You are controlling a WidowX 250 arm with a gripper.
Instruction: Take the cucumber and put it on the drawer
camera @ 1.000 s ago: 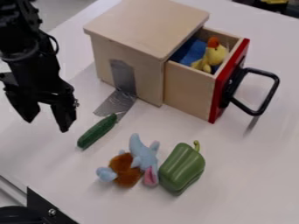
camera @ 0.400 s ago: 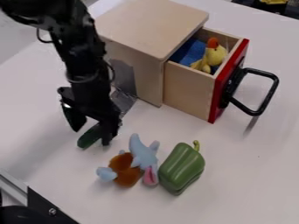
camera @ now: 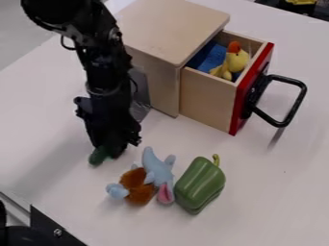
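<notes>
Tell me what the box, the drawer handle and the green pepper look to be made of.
Box: wood, perhaps plywood, with a smooth matte finish; its pale tan panels and squared edges suggest it.
Drawer handle: smooth black plastic or coated metal, a rounded bar with faint highlights; the look leaves it open.
Green pepper: probably molded plastic, slightly glossy, with soft highlights along its ribs.

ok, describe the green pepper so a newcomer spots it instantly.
Find the wooden box with the open, red-fronted drawer. Below it in the picture, on the white table, the pepper lies beside the blue-and-brown plush. Unlike the slimmer, darker cucumber, it's chunky and ribbed with a curved stem.
</notes>
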